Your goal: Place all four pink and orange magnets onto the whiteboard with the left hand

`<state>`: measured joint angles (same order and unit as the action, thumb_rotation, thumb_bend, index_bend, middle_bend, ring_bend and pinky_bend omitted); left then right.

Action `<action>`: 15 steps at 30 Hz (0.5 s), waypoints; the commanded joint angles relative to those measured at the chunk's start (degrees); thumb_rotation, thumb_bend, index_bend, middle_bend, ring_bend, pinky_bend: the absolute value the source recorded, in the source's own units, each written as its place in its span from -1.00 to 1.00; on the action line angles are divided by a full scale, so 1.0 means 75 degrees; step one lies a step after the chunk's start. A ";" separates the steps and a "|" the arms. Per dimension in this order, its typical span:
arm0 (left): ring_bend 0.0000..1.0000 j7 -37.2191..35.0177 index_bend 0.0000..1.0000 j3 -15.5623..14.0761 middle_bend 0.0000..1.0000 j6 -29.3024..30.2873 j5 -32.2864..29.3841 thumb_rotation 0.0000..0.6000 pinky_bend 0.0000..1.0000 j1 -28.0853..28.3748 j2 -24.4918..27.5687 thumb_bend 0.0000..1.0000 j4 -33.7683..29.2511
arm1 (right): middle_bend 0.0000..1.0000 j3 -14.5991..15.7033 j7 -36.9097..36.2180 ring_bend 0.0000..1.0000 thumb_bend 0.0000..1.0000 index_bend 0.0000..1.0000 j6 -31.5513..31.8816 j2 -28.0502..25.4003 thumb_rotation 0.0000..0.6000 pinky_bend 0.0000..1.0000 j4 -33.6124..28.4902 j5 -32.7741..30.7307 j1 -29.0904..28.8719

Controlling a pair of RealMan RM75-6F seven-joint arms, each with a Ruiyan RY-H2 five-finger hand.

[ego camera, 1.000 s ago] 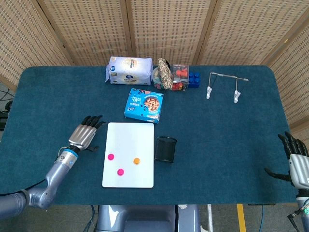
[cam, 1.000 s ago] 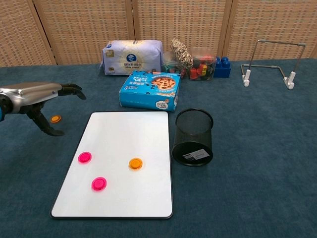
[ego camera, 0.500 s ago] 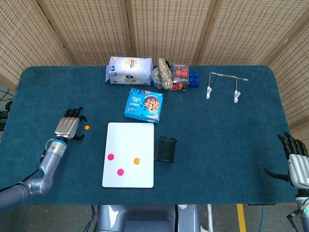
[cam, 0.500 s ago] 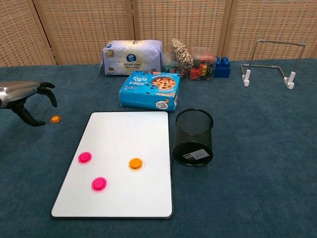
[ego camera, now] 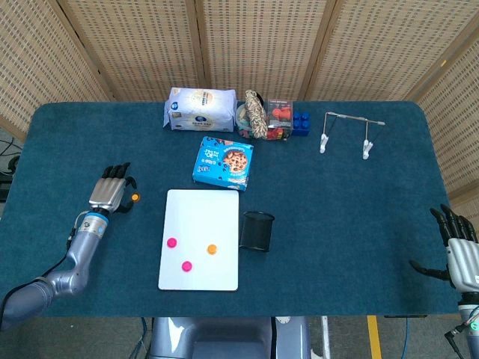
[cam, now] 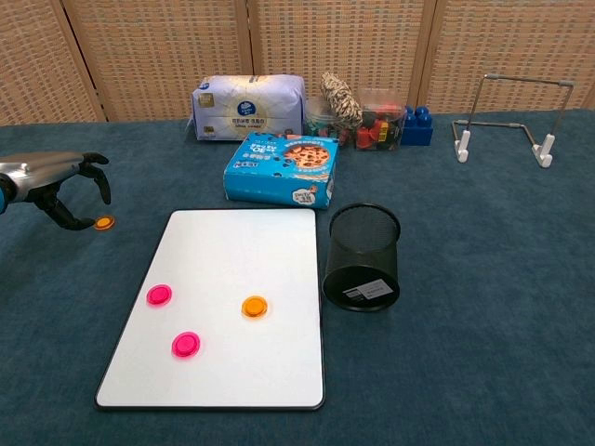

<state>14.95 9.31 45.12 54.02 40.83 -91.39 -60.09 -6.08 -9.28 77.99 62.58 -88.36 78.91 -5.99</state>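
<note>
Now poised with curled fingers apart around the last small orange round magnet (cam: 104, 223) lying on the blue tablecloth (cam: 483, 279), having shifted back toward it since half a second ago: left hand (cam: 58, 186), grasping nothing yet. Means one pick remains. Further right, white rectangular whiteboard (cam: 232, 251) already carrying three magnets. Far right, right hand (ego camera: 460, 250) spread, released, idle.
</note>
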 commanded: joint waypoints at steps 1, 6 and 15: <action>-1.00 0.0023 -0.24 0.0000 -1.00 -0.0028 -0.0027 1.00 -1.00 -0.0001 -0.0030 -0.26 0.0036 | -1.00 -0.0001 0.0002 -1.00 -0.89 -1.00 0.0001 -0.0001 1.00 -1.00 -0.0003 -0.0001 0.0000; -1.00 0.0051 -0.21 0.0020 -1.00 -0.0132 -0.0112 1.00 -1.00 0.0013 -0.0166 -0.26 0.0220 | -1.00 -0.0001 0.0014 -1.00 -0.89 -1.00 0.0001 0.0002 1.00 -1.00 -0.0006 -0.0006 0.0000; -1.00 0.0085 -0.21 0.0068 -1.00 -0.0222 -0.0182 1.00 -1.00 0.0025 -0.0294 -0.26 0.0432 | -1.00 0.0000 -0.0006 -1.00 -0.89 -1.00 0.0005 -0.0001 1.00 -1.00 -0.0001 0.0001 0.0002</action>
<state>15.61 9.81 43.50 52.69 41.03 -93.55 -56.89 -6.08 -9.33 78.02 62.57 -88.36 78.92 -5.98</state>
